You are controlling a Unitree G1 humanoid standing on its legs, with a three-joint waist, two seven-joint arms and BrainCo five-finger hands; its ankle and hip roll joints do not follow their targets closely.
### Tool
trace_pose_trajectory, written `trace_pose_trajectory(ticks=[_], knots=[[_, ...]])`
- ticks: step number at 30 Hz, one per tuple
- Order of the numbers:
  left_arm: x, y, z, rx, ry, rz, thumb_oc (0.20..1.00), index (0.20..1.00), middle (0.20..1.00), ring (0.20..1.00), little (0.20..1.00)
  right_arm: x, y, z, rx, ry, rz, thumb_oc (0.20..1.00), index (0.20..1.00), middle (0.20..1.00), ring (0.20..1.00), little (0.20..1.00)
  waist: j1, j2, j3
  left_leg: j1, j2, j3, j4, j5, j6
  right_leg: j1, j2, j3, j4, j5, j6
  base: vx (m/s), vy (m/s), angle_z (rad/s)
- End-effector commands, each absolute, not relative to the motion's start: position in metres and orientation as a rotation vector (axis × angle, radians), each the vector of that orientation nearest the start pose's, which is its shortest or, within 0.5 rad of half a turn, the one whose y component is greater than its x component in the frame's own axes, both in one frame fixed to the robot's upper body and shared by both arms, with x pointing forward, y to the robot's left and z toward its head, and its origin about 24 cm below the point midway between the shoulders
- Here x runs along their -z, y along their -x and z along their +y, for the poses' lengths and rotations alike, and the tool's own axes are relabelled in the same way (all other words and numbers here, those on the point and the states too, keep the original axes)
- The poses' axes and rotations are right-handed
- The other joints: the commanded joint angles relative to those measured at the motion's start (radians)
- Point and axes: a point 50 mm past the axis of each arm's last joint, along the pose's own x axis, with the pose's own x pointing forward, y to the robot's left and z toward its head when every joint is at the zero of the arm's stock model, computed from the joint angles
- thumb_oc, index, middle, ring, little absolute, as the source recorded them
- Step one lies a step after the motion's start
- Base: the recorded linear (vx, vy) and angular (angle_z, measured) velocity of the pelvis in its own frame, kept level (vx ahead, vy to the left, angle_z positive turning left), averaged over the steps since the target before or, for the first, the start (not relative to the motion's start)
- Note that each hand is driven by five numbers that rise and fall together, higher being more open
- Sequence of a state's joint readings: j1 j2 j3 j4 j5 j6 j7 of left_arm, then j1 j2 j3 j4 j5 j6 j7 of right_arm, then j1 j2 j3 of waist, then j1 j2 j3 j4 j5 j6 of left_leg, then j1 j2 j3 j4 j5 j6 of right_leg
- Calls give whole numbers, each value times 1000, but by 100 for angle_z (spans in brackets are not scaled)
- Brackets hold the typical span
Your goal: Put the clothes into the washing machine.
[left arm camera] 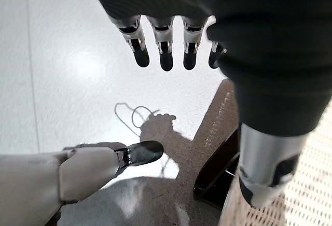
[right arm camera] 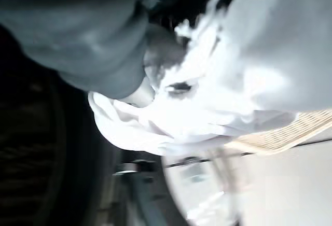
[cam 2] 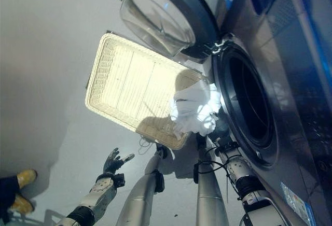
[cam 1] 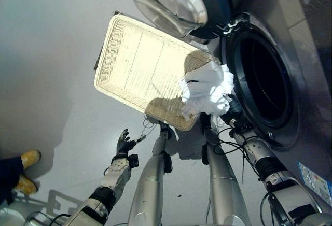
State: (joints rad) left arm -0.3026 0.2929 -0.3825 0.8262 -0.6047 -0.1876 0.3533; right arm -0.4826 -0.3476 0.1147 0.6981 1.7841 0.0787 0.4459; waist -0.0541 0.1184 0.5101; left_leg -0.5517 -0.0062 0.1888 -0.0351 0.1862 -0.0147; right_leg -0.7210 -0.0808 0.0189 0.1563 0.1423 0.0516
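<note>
The white clothes (cam 1: 206, 90) hang bunched in the air right at the rim of the washing machine (cam 1: 306, 81), carried by the right robot hand (cam 1: 232, 110), which comes up from below with the bundle draped over it; in the right wrist view the cloth (right arm camera: 244, 81) swamps the fingers, so how tightly that robot hand is closed cannot be told. The whole move turns on one relation: the dark drum opening (cam 1: 267, 83) lies just to the right of the bundle, on the robot's right, and the cloth's edge is already touching or all but touching the door ring. The bundle hangs roughly upright, with a loose tail trailing down toward the basket (cam 1: 124, 60). The right robot hand is plainly the nearer one, and the carry looks nearly done; what seems to be left is a short push sideways into the drum. Room is fair: the round glass door (cam 1: 171, 0) is swung open above and away from the mouth, so the way in looks free, though the hanging tail could catch on the lower lip. The cream wicker basket sits raised above the floor (cam 1: 46, 55) just left of the machine, its near corner under the cloth, and looks bare inside. The left robot hand (left arm camera: 166, 50) hovers well apart over the floor, fingers straight and spread, thumb out, holding nothing. A person's yellow shoes (cam 1: 26, 171) stand at the far left edge, well clear.
</note>
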Motion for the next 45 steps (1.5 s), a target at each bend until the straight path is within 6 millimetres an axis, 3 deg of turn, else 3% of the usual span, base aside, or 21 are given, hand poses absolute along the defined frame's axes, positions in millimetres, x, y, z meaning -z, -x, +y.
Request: trace_pose_trajectory(ticks=[1,2,5,7,9,10,11,15,19,22,23,24,25,28,30,33,39,45], knots=[[63,-259,199,-333,64,453,1000,1000,1000,1000,1000,-89,-338,-232,-199,-1560,-408,200,200,200,200,200,-36,55,10,-20,-68,-21,119,-103,-13,34,30,-79,7,-50,33,16,20,-19],[63,-259,199,-333,64,453,1000,1000,1000,1000,1000,-89,-338,-232,-199,-1560,-408,200,200,200,200,200,-36,55,10,-20,-68,-21,119,-103,-13,34,30,-79,7,-50,33,25,19,-26],[66,-257,199,-330,66,467,1000,1000,1000,1000,1000,-107,-337,-254,7,-1606,-635,200,200,200,200,200,-51,71,10,6,-67,-4,109,-108,-18,55,27,-69,-2,-56,35,56,24,-19],[69,-257,198,-323,66,483,1000,1000,1000,1000,1000,-131,-331,-286,316,-1666,-786,200,200,200,200,200,-60,85,10,27,-65,11,100,-108,-23,73,24,-62,-10,-59,35,73,15,-17],[69,-257,197,-320,64,485,1000,1000,1000,1000,1000,-137,-330,-294,372,-1679,-810,200,200,200,200,200,-60,88,10,29,-65,12,102,-109,-23,75,23,-62,-9,-60,35,57,-18,-19],[69,-257,196,-305,55,490,1000,1000,1000,1000,1000,-163,-324,-321,521,-1712,-921,200,200,200,200,200,-57,99,10,34,-64,11,112,-114,-26,83,22,-60,0,-69,32,68,-27,-14],[69,-257,196,-305,55,490,1000,1000,1000,1000,1000,-163,-324,-321,521,-1712,-921,200,200,200,200,200,-57,99,10,34,-64,11,112,-114,-26,83,22,-60,0,-69,32,84,-47,2],[63,-264,197,-274,26,489,1000,1000,1000,1000,1000,-214,-305,-359,729,-1770,-1158,200,200,200,200,200,-39,117,10,14,-64,-7,138,-111,-30,75,21,-73,36,-88,21,56,-69,8],[57,-269,198,-250,7,494,1000,1000,1000,1000,1000,-240,-290,-375,866,-1853,-1258,200,200,200,200,200,-25,125,10,-6,-69,-27,153,-106,-29,61,24,-88,71,-108,9,52,-74,9],[55,-271,198,-237,-4,496,1000,1000,1000,1000,1000,-249,-285,-377,910,-1903,-1273,200,200,200,200,200,-16,129,10,-20,-71,-37,161,-102,-26,50,25,-98,94,-121,4,56,-79,13],[55,-271,198,-229,-12,499,1000,1000,1000,1000,1000,-251,-286,-378,913,-1904,-1261,269,269,269,269,269,-14,129,10,-19,-71,-42,163,-106,-27,50,26,-101,106,-134,1,24,-78,27],[54,-272,198,-221,-17,497,1000,1000,1000,1000,1000,-258,-287,-377,877,-1895,-1253,533,533,533,533,533,-10,132,10,-31,-72,-47,165,-97,-25,39,29,-106,117,-134,-5,48,-75,25],[54,-271,198,-215,-19,499,1000,1000,1000,1000,1000,-263,-292,-375,815,-1868,-1213,1000,1000,1000,1000,1000,-8,133,10,-35,-74,-51,167,-96,-25,35,31,-108,126,-139,-7,57,-64,24],[55,-270,198,-207,-21,504,1000,1000,1000,1000,1000,-255,-311,-371,742,-1785,-999,1000,1000,1000,1000,1000,-7,128,10,-40,-79,-60,182,-103,-24,31,34,-110,145,-153,-11,35,-44,8],[54,-271,198,-204,-27,504,1000,1000,1000,1000,1000,-236,-336,-356,656,-1722,-691,1000,1000,1000,1000,1000,-6,120,10,-53,-81,-62,196,-106,-22,21,37,-111,150,-149,-13,36,-61,5],[53,-272,201,-204,-36,500,1000,1000,1000,1000,1000,-219,-351,-343,585,-1665,-501,1000,1000,1000,1000,1000,-4,110,10,-58,-80,-64,202,-109,-18,18,43,-109,149,-147,-17,10,-46,-2],[49,-274,202,-206,-55,458,1000,1000,1000,1000,1000,-177,-360,-336,549,-1638,-435,1000,1000,1000,1000,1000,12,95,10,-66,-75,-64,189,-108,-16,16,53,-116,154,-149,-15,4,-61,-4],[48,-276,198,-200,-53,455,1000,1000,1000,1000,1000,-172,-358,-347,543,-1530,-481,1000,1000,1000,1000,1000,18,107,10,-60,-79,-66,183,-108,-15,18,48,-121,157,-151,-12,-11,15,2]])
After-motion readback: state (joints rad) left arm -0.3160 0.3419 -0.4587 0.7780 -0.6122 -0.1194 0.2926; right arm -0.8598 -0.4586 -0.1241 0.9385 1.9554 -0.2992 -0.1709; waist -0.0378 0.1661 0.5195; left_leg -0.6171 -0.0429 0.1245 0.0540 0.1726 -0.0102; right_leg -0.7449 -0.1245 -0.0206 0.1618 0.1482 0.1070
